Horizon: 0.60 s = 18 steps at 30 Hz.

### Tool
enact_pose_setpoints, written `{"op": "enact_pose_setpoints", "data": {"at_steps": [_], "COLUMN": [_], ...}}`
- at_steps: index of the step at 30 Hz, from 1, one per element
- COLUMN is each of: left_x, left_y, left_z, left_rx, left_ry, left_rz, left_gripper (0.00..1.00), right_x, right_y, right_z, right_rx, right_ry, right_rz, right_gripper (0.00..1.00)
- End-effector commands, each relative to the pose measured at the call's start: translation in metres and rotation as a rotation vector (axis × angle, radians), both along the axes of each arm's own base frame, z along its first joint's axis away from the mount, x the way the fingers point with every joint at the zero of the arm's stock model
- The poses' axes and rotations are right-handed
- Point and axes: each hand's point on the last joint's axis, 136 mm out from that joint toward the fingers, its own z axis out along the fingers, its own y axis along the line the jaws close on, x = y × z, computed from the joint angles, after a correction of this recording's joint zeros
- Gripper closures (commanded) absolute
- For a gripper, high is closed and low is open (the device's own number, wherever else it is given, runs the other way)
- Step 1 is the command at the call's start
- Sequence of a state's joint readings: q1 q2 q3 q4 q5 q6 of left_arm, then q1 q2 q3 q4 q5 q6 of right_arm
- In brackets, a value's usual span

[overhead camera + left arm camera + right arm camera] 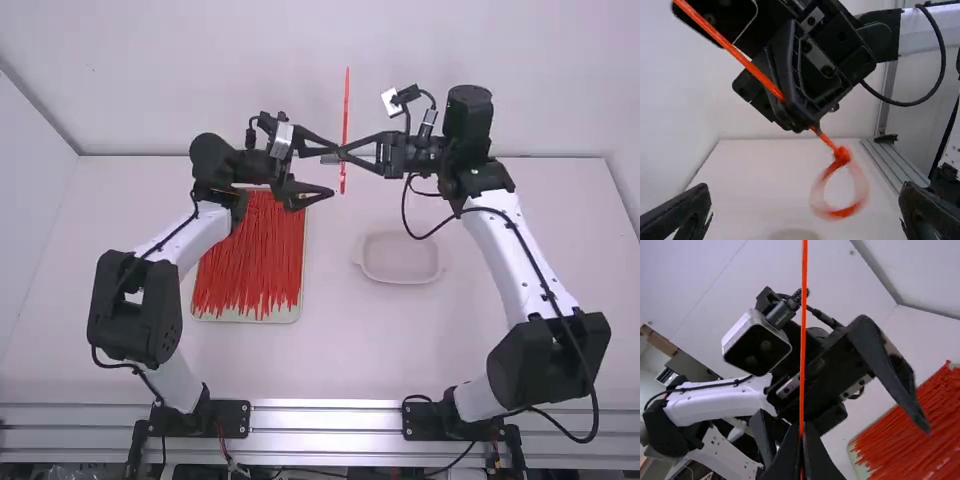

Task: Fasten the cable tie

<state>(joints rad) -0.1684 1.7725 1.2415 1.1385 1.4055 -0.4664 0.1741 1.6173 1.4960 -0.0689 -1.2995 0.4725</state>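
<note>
Orange plastic cable tie [346, 105], already looped, is held above the white table [450, 330]. The black two-finger right gripper [338, 154] is clamped on it, tail upright. The left gripper [328, 172] stands spread apart beside the loop.

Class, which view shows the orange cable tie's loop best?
The left wrist view: the loop shows whole, close up, by the right gripper. The high view shows it as a thin sliver; the right wrist view shows the tie's straight tail.
</note>
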Motion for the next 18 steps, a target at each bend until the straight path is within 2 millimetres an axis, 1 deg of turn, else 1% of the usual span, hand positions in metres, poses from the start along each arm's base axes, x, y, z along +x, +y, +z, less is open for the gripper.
{"op": "enact_pose_setpoints", "data": {"at_steps": [1,4,6,8,9,10,12,13,15,18], "left_x": [0.003,0.013,0.018,0.022,0.023,0.023,0.024,0.024,0.037,0.053], "left_y": [0.009,0.015,0.018,0.021,0.021,0.020,0.022,0.023,0.029,0.035], "left_z": [-0.004,-0.017,-0.027,-0.039,-0.040,-0.046,-0.057,-0.059,-0.075,-0.106], "left_rx": [0.015,0.035,0.046,0.060,0.062,0.071,0.086,0.088,0.107,0.170], "left_ry": [0.038,0.181,0.254,0.304,0.308,0.326,0.340,0.342,0.407,0.520], "left_rz": [0.002,0.019,0.031,0.046,0.048,0.049,0.055,0.060,0.141,0.291], "left_gripper": [0.01,0.01,0.01,0.01,0.01,0.01,0.01,0.01,0.01,0.01], "right_x": [-0.001,0.006,0.006,0.005,0.005,0.004,0.007,0.008,0.012,0.011], "right_y": [-0.014,-0.031,-0.039,-0.047,-0.047,-0.051,-0.057,-0.058,-0.067,-0.071], "right_z": [0.012,-0.001,-0.009,-0.018,-0.019,-0.023,-0.036,-0.038,-0.052,-0.064], "right_rx": [-0.003,-0.033,-0.049,-0.069,-0.071,-0.083,-0.132,-0.141,-0.204,-0.255], "right_ry": [-0.095,-0.081,-0.074,-0.074,-0.074,-0.080,-0.066,-0.065,-0.048,-0.051], "right_rz": [-0.011,-0.056,-0.069,-0.079,-0.079,-0.084,-0.123,-0.130,-0.177,-0.189], "right_gripper": [1.00,1.00,1.00,1.00,1.00,1.00,1.00,1.00,1.00,1.00]}}
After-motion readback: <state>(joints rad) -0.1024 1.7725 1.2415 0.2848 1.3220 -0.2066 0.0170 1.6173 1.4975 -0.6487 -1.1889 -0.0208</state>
